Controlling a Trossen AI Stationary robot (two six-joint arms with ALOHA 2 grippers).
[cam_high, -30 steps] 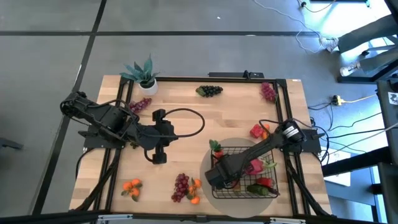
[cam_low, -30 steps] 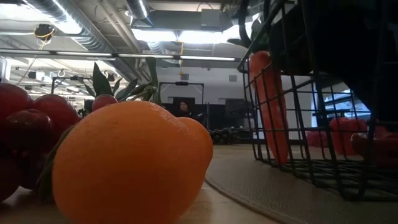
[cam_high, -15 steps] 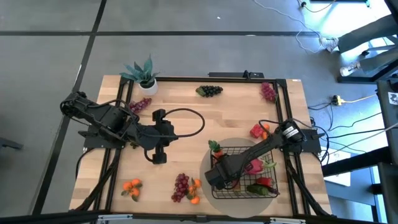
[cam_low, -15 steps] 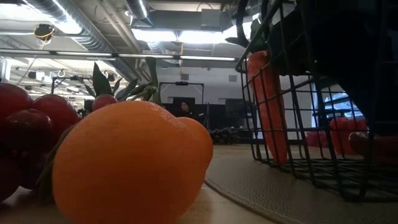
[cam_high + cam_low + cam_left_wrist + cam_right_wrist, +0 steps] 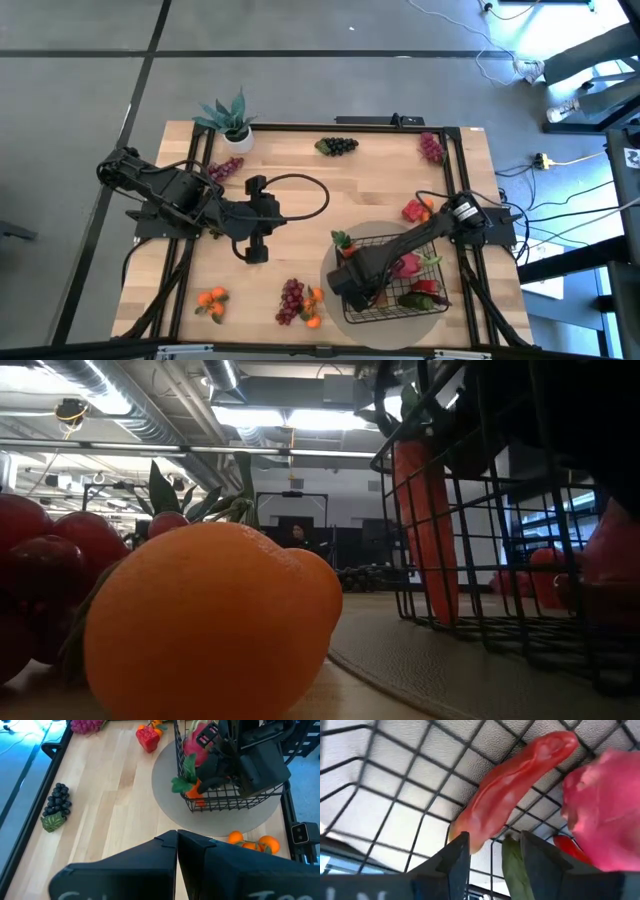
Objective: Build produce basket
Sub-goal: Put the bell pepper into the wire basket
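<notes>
The right gripper reaches into the basket on the round mat, fingers part-open around a green pepper lying lengthwise between them. The left gripper, fingers shut, waits well away at mid-table.

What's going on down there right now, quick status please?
Right gripper open inside the basket, fingers astride a green pepper beside a long red pepper. Left gripper shut, waiting at mid-table. Nothing blocking; produce remains outside, such as the oranges.
</notes>
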